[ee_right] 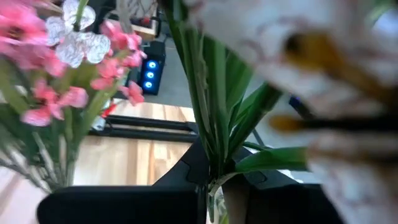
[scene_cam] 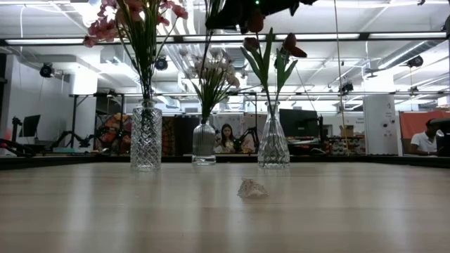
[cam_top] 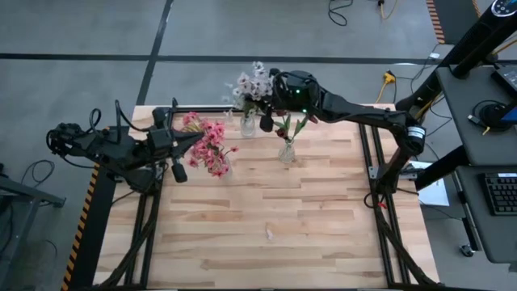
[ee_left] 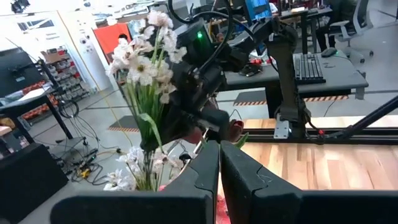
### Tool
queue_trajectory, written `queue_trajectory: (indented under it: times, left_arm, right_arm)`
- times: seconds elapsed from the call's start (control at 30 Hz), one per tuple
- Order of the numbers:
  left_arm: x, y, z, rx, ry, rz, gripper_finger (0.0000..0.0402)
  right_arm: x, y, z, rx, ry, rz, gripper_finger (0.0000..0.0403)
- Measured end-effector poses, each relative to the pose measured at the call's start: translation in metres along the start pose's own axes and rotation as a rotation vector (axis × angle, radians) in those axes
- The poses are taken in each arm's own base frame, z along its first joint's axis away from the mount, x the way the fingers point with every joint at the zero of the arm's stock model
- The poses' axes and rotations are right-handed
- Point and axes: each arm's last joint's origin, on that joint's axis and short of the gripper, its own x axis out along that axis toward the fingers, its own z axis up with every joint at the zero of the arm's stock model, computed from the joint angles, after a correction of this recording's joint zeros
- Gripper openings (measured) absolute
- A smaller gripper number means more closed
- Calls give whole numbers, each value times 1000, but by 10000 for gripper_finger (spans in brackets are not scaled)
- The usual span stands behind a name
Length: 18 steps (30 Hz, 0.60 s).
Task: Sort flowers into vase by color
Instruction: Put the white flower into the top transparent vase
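Note:
Three glass vases stand in a row toward the table's far edge. The left vase [cam_top: 222, 166] holds pink flowers [cam_top: 210, 144]. The middle vase [cam_top: 247, 125] holds white flowers [cam_top: 252, 83]. The right vase [cam_top: 287, 151] holds two dark red flowers [scene_cam: 292, 48]. My right gripper [cam_top: 269, 109] is level, high above the vases between the white and red bunches. It is shut on the green stalk of a flower, and a dark red bloom [scene_cam: 254, 21] sits just under it. My left gripper [ee_left: 219, 165] is shut and level, by the left side of the pink blossoms. My right gripper pinches a green stalk with leaves [ee_right: 216, 163] between its two fingers. It comes in level from the table's right, with the fingers across the stalk. The stalk rises from the fingers, and a white bloom [ee_left: 235, 129] shows beside them, higher than the vases' flowers. The stalk's lower end is hidden.
A small pale crumpled scrap [cam_top: 269, 234] lies near the middle of the wooden table [cam_top: 323, 242], in front of the vases. The near half of the table holds nothing else. A desk with a keyboard [cam_top: 502, 192] stands to the right, and people sit in the room behind.

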Motion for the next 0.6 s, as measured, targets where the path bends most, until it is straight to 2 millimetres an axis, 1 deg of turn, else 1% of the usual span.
queue_trajectory:
  times: [0.13,0.37,0.47,0.6]
  left_arm:
    - [2,-2,0,5,3,-1,0]
    - [8,-7,-2,20,22,42,0]
    - [9,-8,-1,21,19,46,0]
    - [9,-8,-1,20,14,47,0]
  right_arm:
    - [-12,-1,11,-3,-29,19,18]
    - [-40,-9,35,-74,-109,-41,18]
    - [-53,-19,43,-104,-113,-149,18]
    - [-59,-40,44,-106,-97,-230,18]
